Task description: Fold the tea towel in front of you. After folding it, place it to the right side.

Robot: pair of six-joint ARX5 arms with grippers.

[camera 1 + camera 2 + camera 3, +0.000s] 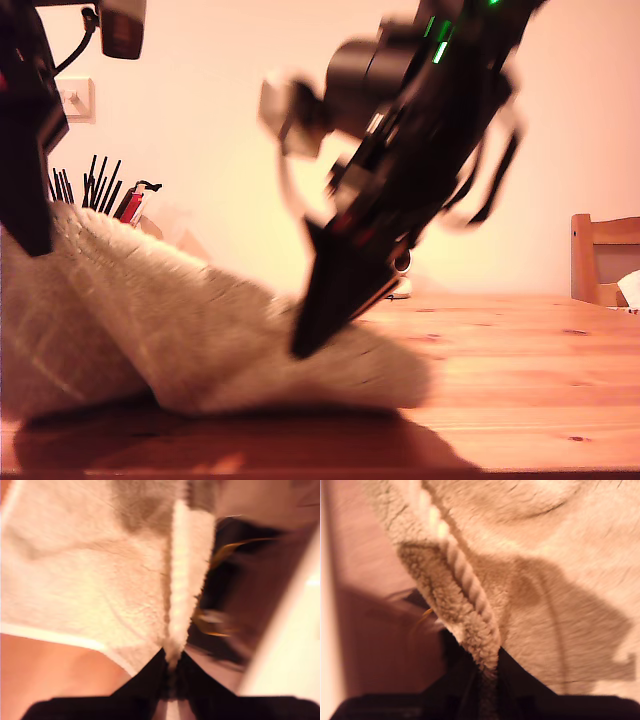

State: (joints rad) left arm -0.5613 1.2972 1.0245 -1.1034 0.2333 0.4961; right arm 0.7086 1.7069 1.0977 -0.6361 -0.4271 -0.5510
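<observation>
Fold underway: both end effectors, first (172, 672) and second (487, 680), clamp the fluffy cream tea towel (150, 320), lifted off the wooden bench (520, 370); placing remains.

The tea towel (150, 320) is a pale cream, fluffy terry cloth with a thick rolled hem. In the exterior view it lies as a bunched mound on the wooden table, high at the exterior view's left and sloping down toward the centre, where its rounded lower edge rests on the tabletop. Both wrist views show a hem ridge (177, 580) raised and pinched into a narrow fold (470, 595), with the rest spreading flat behind it.
</observation>
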